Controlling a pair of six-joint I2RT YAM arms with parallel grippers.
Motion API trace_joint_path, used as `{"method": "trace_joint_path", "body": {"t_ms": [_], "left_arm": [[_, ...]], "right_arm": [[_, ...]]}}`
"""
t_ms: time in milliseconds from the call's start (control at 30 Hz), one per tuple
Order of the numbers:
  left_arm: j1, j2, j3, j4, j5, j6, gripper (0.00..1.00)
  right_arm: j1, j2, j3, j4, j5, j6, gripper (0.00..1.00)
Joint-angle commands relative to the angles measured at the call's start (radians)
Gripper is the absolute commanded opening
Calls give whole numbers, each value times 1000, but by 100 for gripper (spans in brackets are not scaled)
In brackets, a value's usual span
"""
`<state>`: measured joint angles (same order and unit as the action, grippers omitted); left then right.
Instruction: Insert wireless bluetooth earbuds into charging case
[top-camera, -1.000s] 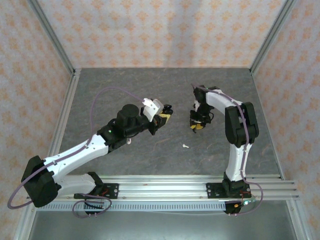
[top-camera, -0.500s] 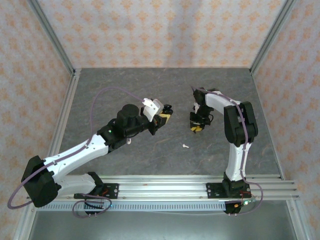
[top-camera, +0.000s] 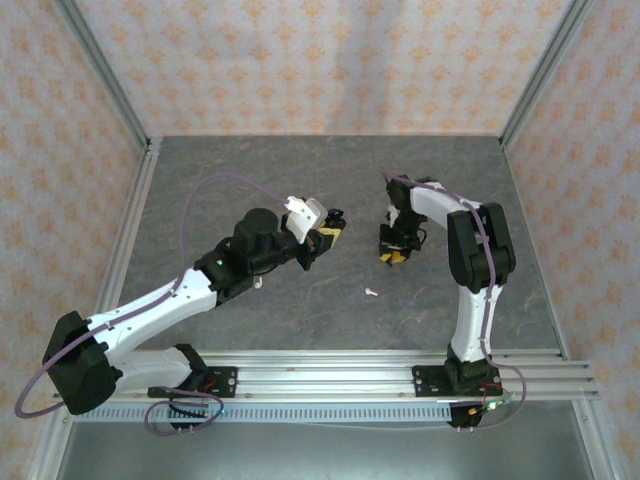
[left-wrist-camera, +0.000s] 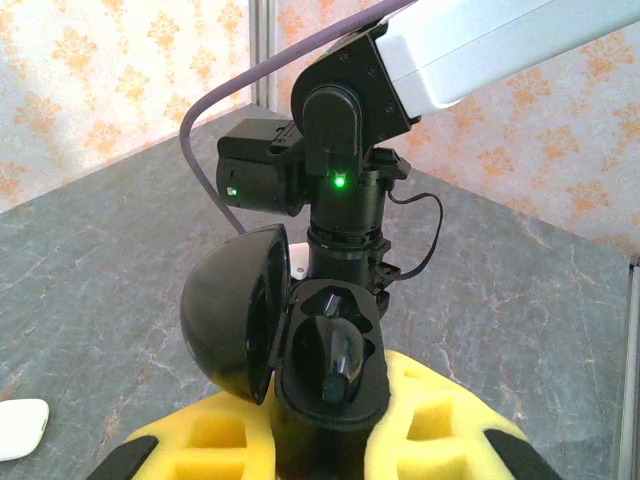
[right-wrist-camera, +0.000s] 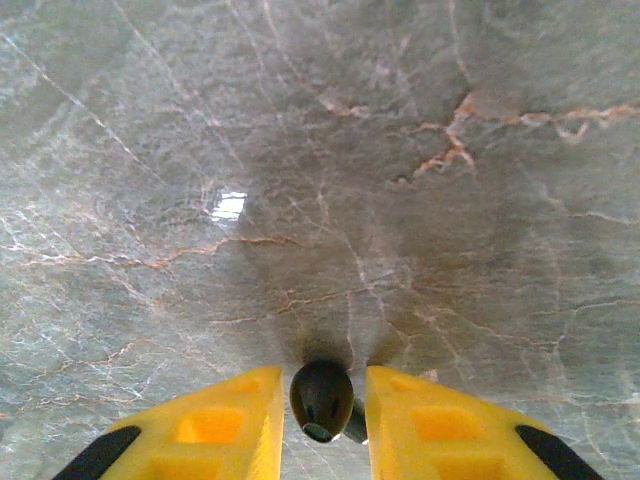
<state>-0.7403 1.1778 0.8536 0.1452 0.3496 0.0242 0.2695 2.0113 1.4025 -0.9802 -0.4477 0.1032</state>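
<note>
left arm: stretched from near left toward desk (top-camera: 300, 310) centre, left gripper (top-camera: 331, 234) aimed right. jaws clamp black charging case (left-wrist-camera: 240, 320), lid swung open leftward, long axis running out from the jaws, one dark earbud (left-wrist-camera: 335, 355) seated.
right arm: folded, wrist bent down; right gripper (right-wrist-camera: 322, 420) jaws narrow on second earbud (right-wrist-camera: 321, 398), above desk, axis unclear.

Dark earbud (right-wrist-camera: 321, 397) — between closing right pincer (right-wrist-camera: 321, 402) fingers, not yet gripped

case (left-wrist-camera: 235, 320): smooth glossy black plastic | earbud (right-wrist-camera: 321, 395): dark glossy plastic | table (right-wrist-camera: 300, 150): smooth grey marbled stone look, faint sheen | right gripper (right-wrist-camera: 322, 380) fingers (right-wrist-camera: 225, 425): matt yellow plastic | rails (top-camera: 400, 365): brushed metal
</note>
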Motion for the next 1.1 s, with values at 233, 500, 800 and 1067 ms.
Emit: {"method": "trace_joint_path", "body": {"t_ms": [233, 500, 800, 1067], "left_arm": [[-11, -12, -16, 8, -24, -3, 0], [-11, -6, -25, 24, -22, -9, 0], [-11, 7, -14, 44, -18, -11, 0], [-11, 49, 55, 101, 25, -31, 0]], "right_arm": [[0, 32, 34, -16, 15, 9, 25], [0, 17, 60, -31, 8, 9, 11], [2, -178, 14, 10, 22, 60, 8], [3, -529, -6, 201, 33, 229, 6]]}}
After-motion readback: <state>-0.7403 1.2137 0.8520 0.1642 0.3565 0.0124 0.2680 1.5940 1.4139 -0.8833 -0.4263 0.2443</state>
